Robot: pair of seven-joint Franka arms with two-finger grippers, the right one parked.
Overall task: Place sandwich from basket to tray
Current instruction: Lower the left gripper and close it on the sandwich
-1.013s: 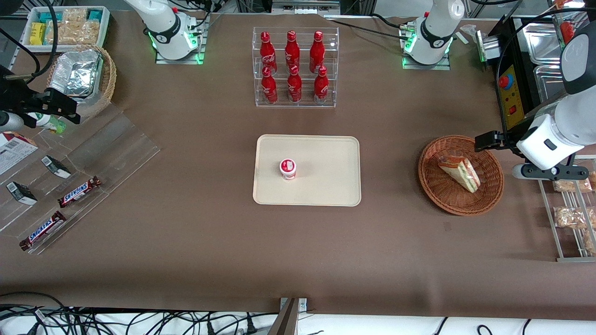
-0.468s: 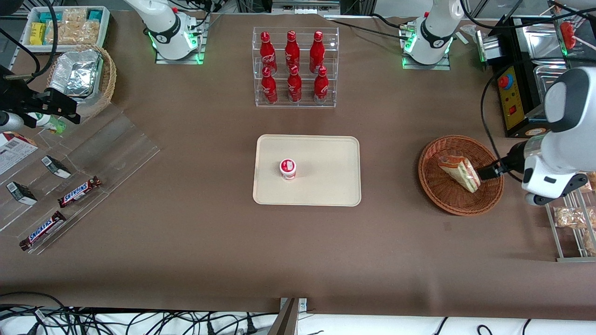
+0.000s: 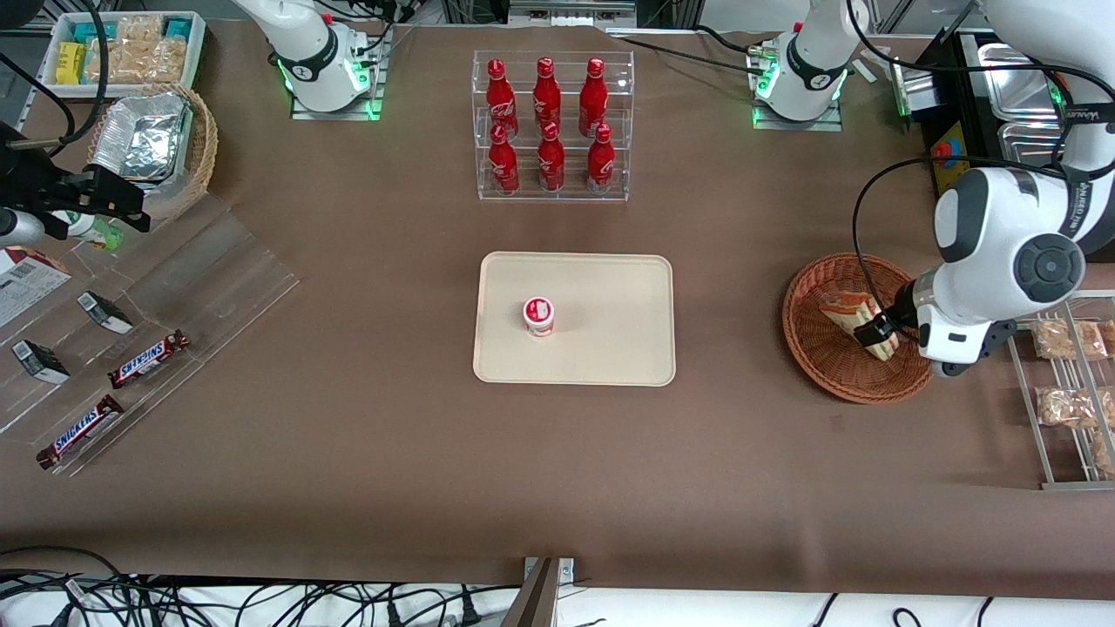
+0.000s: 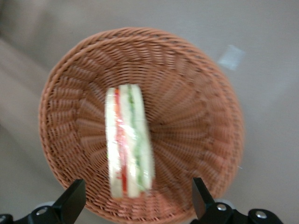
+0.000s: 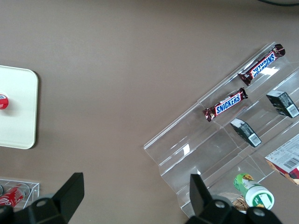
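Observation:
The sandwich [image 3: 852, 315], a wrapped wedge with green and red layers, lies in the round reddish-brown basket [image 3: 812, 361] toward the working arm's end of the table. My left gripper [image 3: 875, 333] hangs over the basket, above the sandwich's wide end. In the left wrist view the sandwich [image 4: 127, 144] lies on the basket's woven floor [image 4: 196, 116], and the gripper [image 4: 135, 205] is open, its two black fingers [image 4: 70, 203] wide apart either side of the sandwich's end and touching nothing. The cream tray [image 3: 614, 292] lies at mid-table with a small red-and-white cup [image 3: 539, 315] on it.
A clear rack of red bottles [image 3: 551, 126] stands farther from the camera than the tray. A wire rack of snack bags [image 3: 1067, 383] lies beside the basket at the table's end, with metal trays [image 3: 1015, 83] and a control box [image 3: 952, 178] above it. A clear stand with Snickers bars [image 3: 148, 359] lies toward the parked arm's end.
The left arm has swung in from beside the basket's outer rim to over the basket, bringing the gripper down above the sandwich. The sandwich, tray and cup have not moved.

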